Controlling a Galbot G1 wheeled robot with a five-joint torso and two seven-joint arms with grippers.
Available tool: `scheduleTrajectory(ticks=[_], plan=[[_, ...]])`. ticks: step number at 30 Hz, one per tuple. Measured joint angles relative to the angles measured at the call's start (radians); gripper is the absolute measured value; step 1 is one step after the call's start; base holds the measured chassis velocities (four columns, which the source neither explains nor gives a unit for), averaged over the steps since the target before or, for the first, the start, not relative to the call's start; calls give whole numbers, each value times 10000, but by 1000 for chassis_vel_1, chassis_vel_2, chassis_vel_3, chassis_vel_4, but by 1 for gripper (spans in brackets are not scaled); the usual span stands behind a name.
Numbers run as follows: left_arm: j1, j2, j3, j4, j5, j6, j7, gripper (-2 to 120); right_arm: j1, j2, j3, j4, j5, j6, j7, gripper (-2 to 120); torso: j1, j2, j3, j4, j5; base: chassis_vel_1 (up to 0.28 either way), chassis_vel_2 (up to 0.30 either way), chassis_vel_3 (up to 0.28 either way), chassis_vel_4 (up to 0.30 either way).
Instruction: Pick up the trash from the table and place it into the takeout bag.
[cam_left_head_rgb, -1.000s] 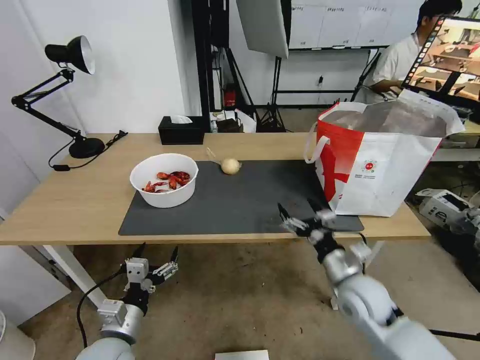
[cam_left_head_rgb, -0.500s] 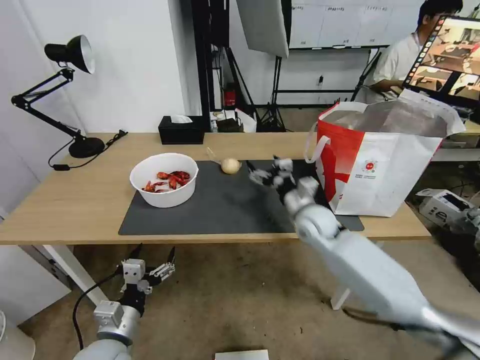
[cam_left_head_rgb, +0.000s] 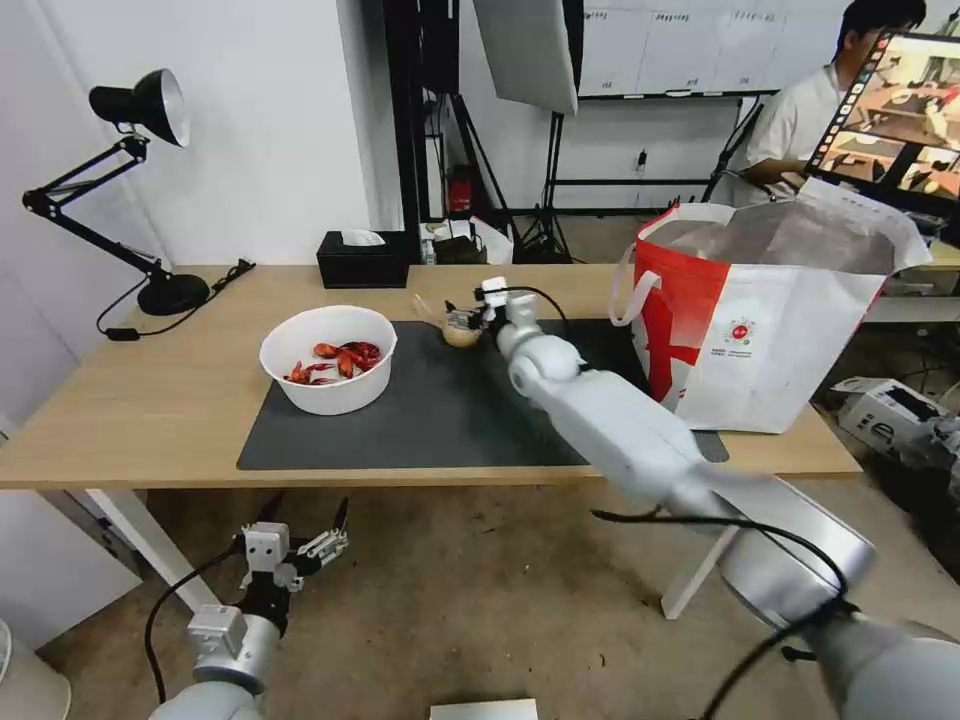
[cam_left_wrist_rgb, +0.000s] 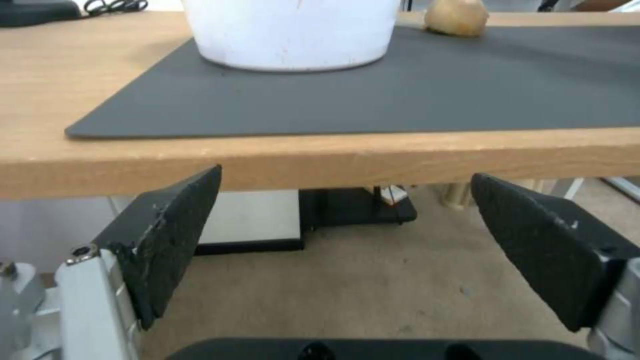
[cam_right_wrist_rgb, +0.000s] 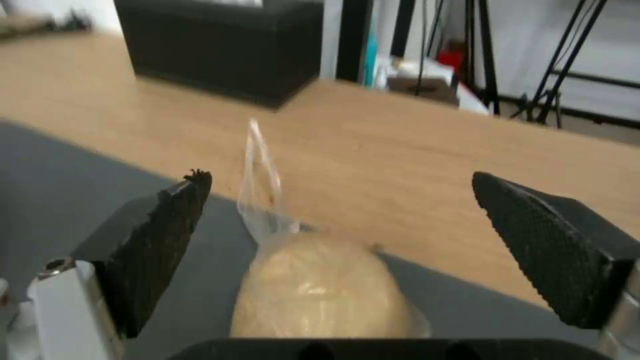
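Reaching farther across the mat (cam_left_head_rgb: 440, 420), my right pincer (cam_left_head_rgb: 464, 322) now straddles the beige lump (cam_right_wrist_rgb: 320, 295) at its far edge, fingers wide apart, gripping nothing. Left of the lump sits the bowl (cam_left_head_rgb: 328, 358), right the bag (cam_left_head_rgb: 760, 330). My left pincer (cam_left_head_rgb: 295, 545) hangs open in front of the table (cam_left_head_rgb: 150, 400).

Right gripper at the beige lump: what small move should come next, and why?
Probably lower the open fingers around the lump first. The right gripper is open, one finger above each side of the beige lump, which still sits on the mat in its clear wrap. The left gripper waits open in front of the table edge.
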Motion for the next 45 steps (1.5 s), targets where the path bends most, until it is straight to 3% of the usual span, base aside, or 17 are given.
scheduleTrajectory(ticks=[5, 12, 28, 37, 45], plan=[[-33, 8, 27, 88, -23, -42, 2, 100, 302, 548, 74, -1054, -484, -146, -531, 100, 0, 0, 0, -1, 1, 0, 0, 0, 0], [-144, 15, 89, 170, -27, -64, 4, 100, 374, 806, 77, -1604, -948, -410, -946, 100, 0, 1, 0, -2, 2, 0, 0, 0, 0], [-33, 17, -16, 92, -31, -118, 7, 100, 160, 843, 101, -1775, -1422, -626, -1112, 99, 0, 2, 0, -3, 3, 0, 0, 0, 0], [52, -5, -69, 24, -9, -167, 9, 100, 35, 761, 293, -1635, -1114, -707, -987, 71, -1, 2, -1, -3, 3, 0, 0, 0, 0], [28, -12, -26, 48, 2, -173, 14, 100, -60, 492, 209, -1179, -1115, -650, -878, 39, 0, 2, -1, -3, 3, 0, 0, 0, 0]])
